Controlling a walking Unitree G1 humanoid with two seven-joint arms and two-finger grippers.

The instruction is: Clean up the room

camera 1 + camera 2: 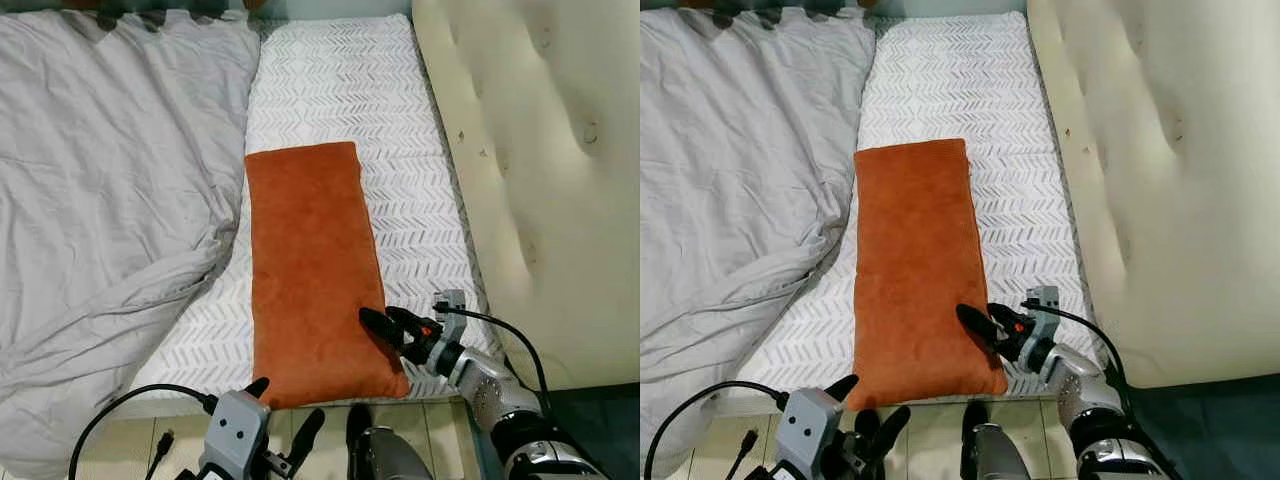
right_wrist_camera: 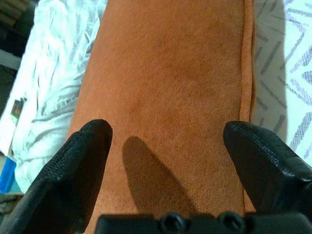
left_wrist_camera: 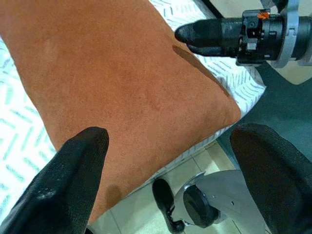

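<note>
Now: both grippers at the orange pillow's near end

Crumpled grey duvet [image 1: 100,200] fills the frame's left. At bottom left-centre, the left gripper [image 1: 285,415] hovers with fingers spread, just off the pillow's corner. Mid-frame, the orange pillow [image 1: 310,260] lies lengthwise on the chevron-patterned sheet [image 1: 350,90]. At lower right, the right gripper [image 1: 385,325] (fingers parted, holding nothing) sits over the pillow's edge. A cream headboard [image 1: 540,150] occupies the right.
</note>
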